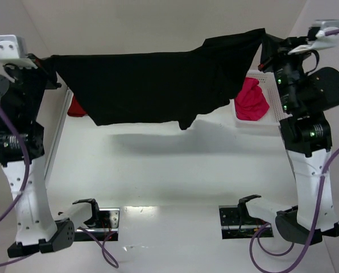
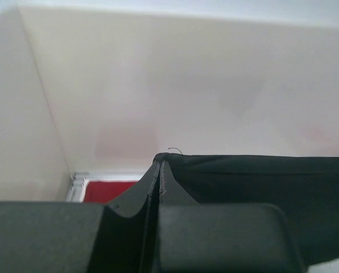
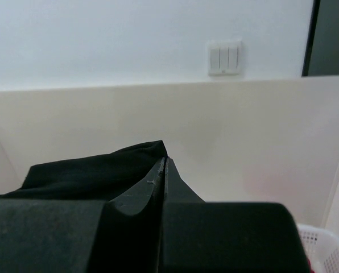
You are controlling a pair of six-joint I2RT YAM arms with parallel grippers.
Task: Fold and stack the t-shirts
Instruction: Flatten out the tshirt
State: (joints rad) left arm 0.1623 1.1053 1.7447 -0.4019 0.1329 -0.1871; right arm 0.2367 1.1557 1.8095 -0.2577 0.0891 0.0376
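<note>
The black t-shirt [image 1: 158, 85] hangs stretched in the air above the white table, held by its two upper corners. My left gripper [image 1: 51, 58] is shut on its left corner; the left wrist view shows the closed gripper [image 2: 160, 162] pinching the black cloth [image 2: 260, 182]. My right gripper [image 1: 266, 35] is shut on the right corner, which sits higher, and its wrist view shows the gripper [image 3: 165, 159] tight on the cloth [image 3: 90, 173]. A dark red t-shirt [image 1: 75, 107] lies at the far left, mostly hidden behind the black one. A pink-red t-shirt [image 1: 252, 99] is bunched in the basket.
A white mesh basket [image 1: 259, 123] stands at the far right beside the right arm. Pale walls close in the table at the back and sides. Two black brackets [image 1: 92, 211] [image 1: 242, 211] sit at the near edge. A light switch [image 3: 224, 57] is on the far wall.
</note>
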